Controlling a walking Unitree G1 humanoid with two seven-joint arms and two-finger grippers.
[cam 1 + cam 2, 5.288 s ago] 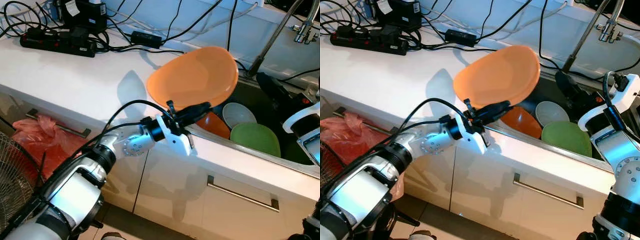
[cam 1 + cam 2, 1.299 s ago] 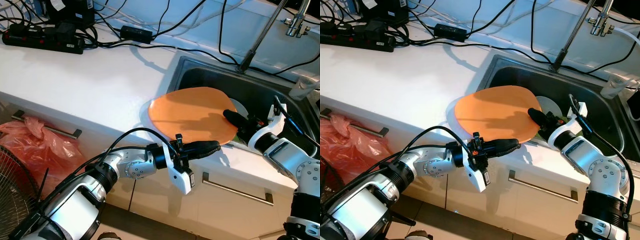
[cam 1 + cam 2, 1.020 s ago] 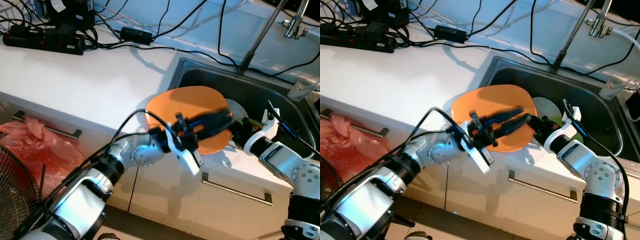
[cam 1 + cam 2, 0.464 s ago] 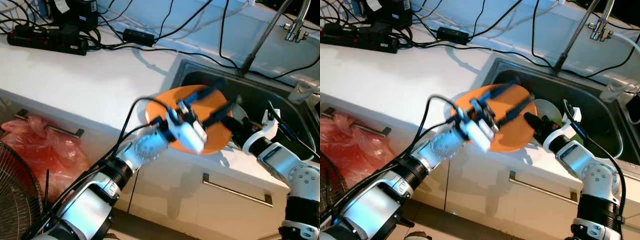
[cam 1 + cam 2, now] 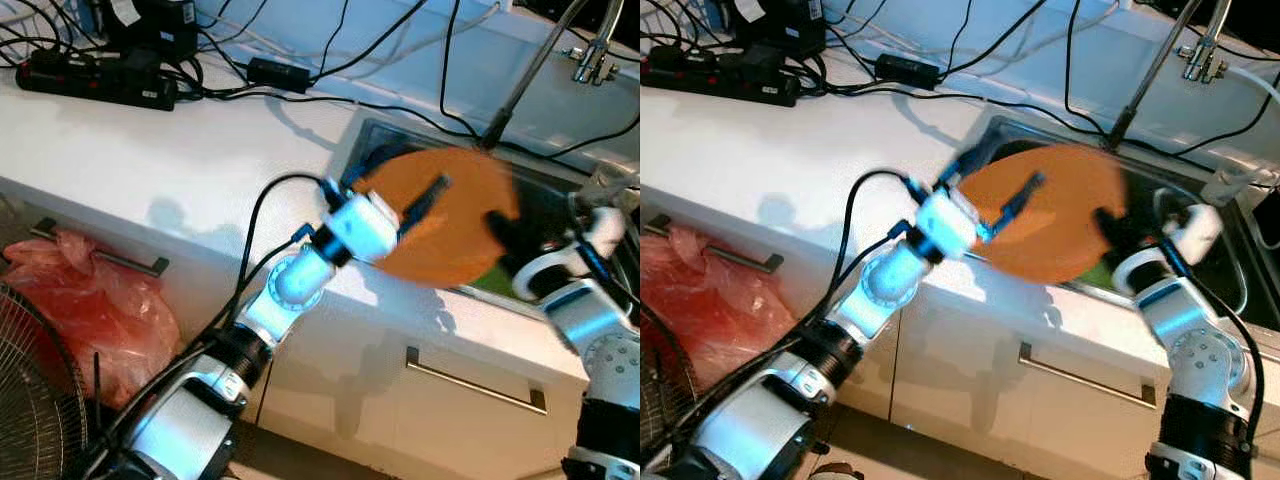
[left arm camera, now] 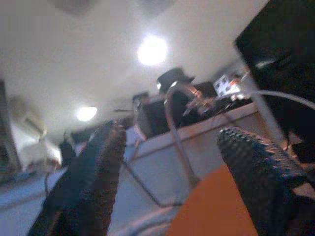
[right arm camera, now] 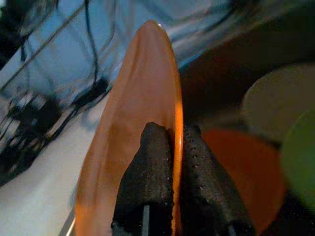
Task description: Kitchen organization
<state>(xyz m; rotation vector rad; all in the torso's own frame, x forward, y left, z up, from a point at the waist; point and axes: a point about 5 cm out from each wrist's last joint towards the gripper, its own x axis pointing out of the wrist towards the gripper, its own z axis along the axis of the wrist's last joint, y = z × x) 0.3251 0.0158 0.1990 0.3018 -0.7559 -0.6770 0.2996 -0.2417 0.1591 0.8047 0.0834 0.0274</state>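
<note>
Orange plate (image 5: 452, 215), tilted up on edge, hangs over the sink's (image 5: 545, 205) near rim at centre right of the head views, blurred. The right gripper (image 7: 170, 147) is clamped on its rim: in the right wrist view the two black fingers (image 7: 147, 169) press together with the plate's thin edge caught between them. In the head view that gripper (image 5: 498, 228) shows as a dark patch against the plate's right side, with its white wrist just beyond.

The left gripper (image 5: 405, 190) sits at the plate's left side with its fingers spread wide and nothing between them; one finger lies dark across the orange face, though I cannot tell whether it touches. The left wrist view has the two textured fingers (image 6: 93, 182) well apart, a corner of orange low between them, and a faucet (image 6: 178, 118) behind.

Down in the sink, the right wrist view makes out a second orange dish (image 7: 246, 182), a pale bowl (image 7: 275, 98) and a green one (image 7: 299, 157) at the frame's right edge.

Around it runs the white countertop (image 5: 170, 160), with a black power strip (image 5: 95, 82) and tangled cables (image 5: 330, 50) at upper left. A red plastic bag (image 5: 90, 300) slumps at lower left beside the cabinet front (image 5: 470, 380).
</note>
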